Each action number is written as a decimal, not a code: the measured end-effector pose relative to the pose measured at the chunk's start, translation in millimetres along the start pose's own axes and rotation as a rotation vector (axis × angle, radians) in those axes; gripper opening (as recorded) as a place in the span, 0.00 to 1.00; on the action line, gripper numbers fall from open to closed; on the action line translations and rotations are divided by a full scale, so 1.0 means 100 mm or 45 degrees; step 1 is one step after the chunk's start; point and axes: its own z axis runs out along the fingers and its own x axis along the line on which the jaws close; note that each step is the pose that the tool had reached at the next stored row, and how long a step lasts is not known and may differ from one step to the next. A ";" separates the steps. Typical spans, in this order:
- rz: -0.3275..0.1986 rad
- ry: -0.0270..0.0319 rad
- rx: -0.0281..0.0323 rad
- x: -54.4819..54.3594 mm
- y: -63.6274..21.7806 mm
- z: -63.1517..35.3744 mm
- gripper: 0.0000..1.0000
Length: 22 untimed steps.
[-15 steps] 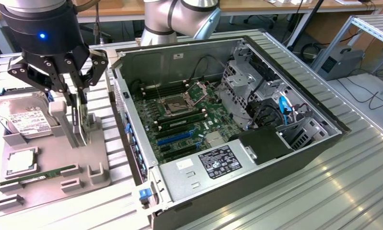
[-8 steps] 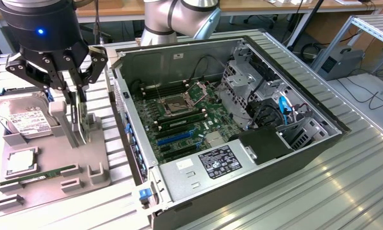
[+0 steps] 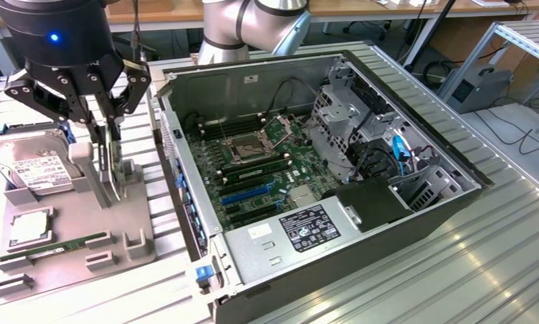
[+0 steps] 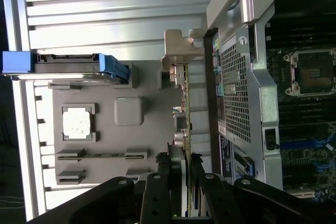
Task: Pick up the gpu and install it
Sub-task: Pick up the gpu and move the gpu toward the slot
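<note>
You will find the end effector (image 4: 182,165) closed on the gpu (image 4: 181,109), which the grey holder (image 3: 129,233) keeps standing on edge, probably so that both faces can be gripped.

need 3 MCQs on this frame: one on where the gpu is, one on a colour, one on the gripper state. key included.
1. Where is the gpu?
A) seated in a motherboard slot
B) on edge at the grey tray, outside the case
C) flat on the hard drive

2. What colour is the light on the body of the gripper?
A) red
B) green
C) blue

3. How does the gripper stand?
A) wide open, clear of everything
B) closed on the gpu
C) closed on the memory stick

Key:
1 B: the card stands edge-up at the tray, beside the open case.
2 C: a blue dot glows on the black housing.
3 B: the wrist view has a finger against each face of the card.
</note>
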 end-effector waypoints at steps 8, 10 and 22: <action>0.000 0.0002 0.0000 0.00 0.003 -0.062 0.27; 0.000 0.0003 0.0001 0.00 0.003 -0.075 0.27; 0.000 0.0007 0.0001 0.00 0.006 -0.153 0.27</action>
